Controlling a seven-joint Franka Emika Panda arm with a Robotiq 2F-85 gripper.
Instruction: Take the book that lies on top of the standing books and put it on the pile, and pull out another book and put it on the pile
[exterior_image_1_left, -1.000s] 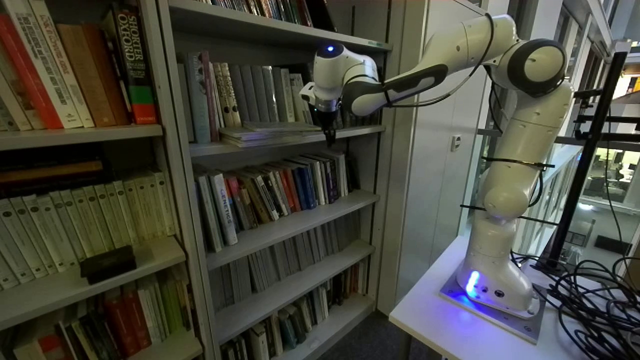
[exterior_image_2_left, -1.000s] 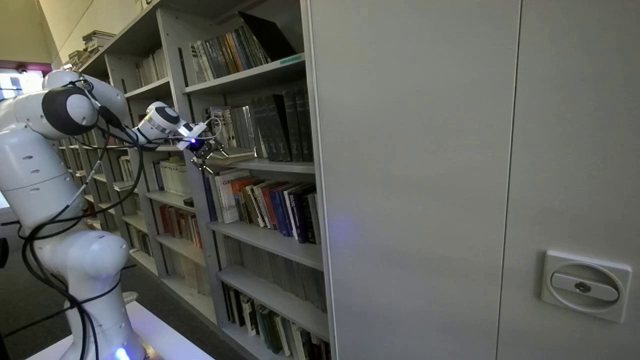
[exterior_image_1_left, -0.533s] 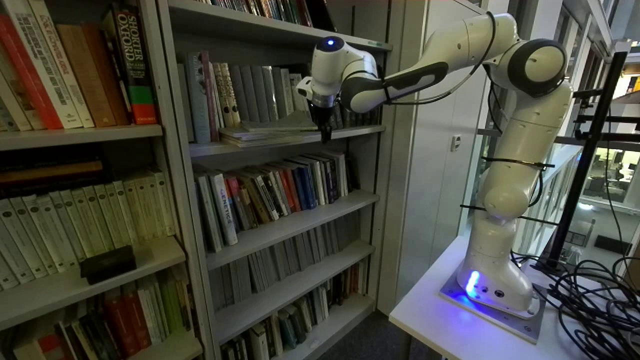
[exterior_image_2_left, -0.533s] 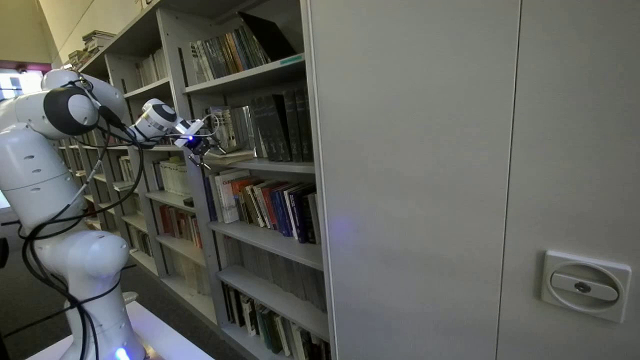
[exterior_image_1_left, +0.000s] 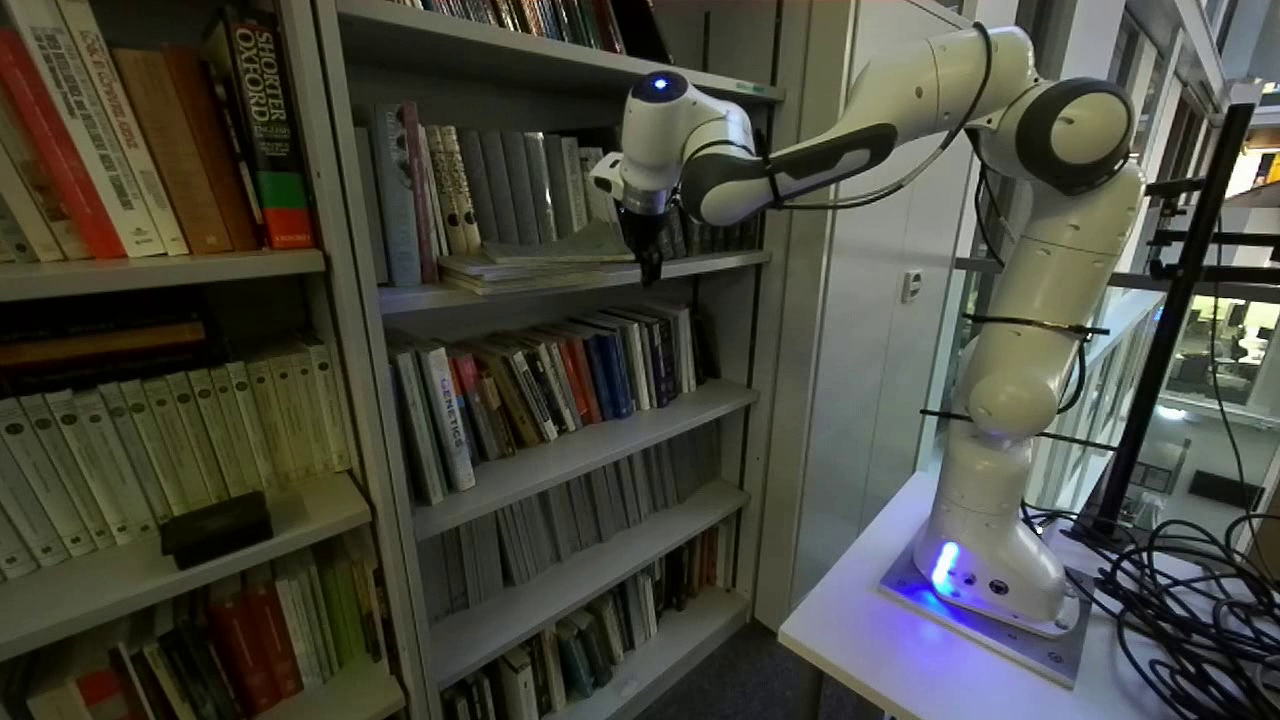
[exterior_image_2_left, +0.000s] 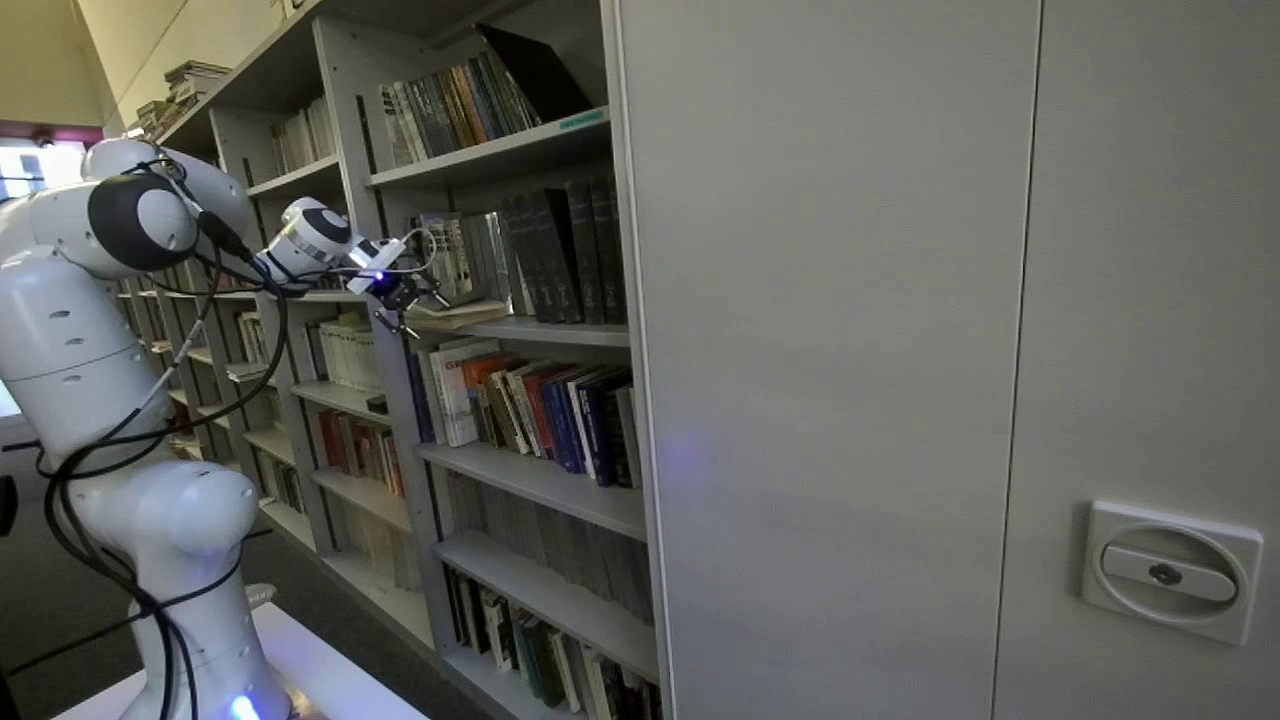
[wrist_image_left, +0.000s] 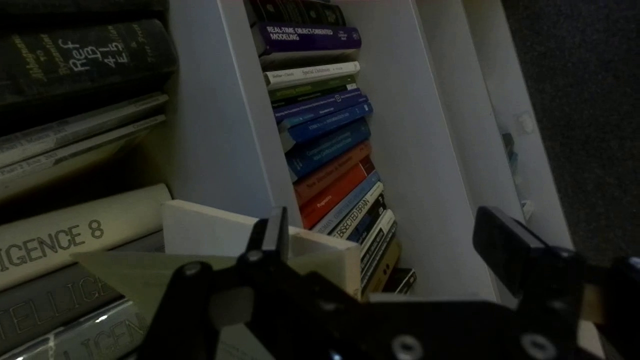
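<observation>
The black two-fingered metal tool (wrist_image_left: 382, 225) has edged along the pale grey shelf (exterior_image_1_left: 407, 298) towards the low pile of flat, tan-olive paper books (exterior_image_1_left: 510, 273) just beside it, and the pile's thin olive top sheet (exterior_image_1_left: 597, 241) now slants upward where it lay flatter a second ago. The tool's fingers (wrist_image_left: 500, 245) stand wide apart, gripping nothing; whether one touches the sheet I cannot tell. Perhaps a finger is catching it, so it should settle before another book is pulled from the upright grey and cream standing books (exterior_image_1_left: 515, 185) beyond the tool; whether the first book already lies on the pile is unclear. Below the tool, a lower shelf (exterior_image_1_left: 580, 452) carries many-coloured upright books (exterior_image_1_left: 590, 375). Behind the tool, its white jointed arm (exterior_image_1_left: 930, 85) rises from a white table (exterior_image_1_left: 850, 610) with tangled black cables (exterior_image_1_left: 1200, 610); a plain grey cabinet door (exterior_image_2_left: 830, 300) stands well apart from the tool.
</observation>
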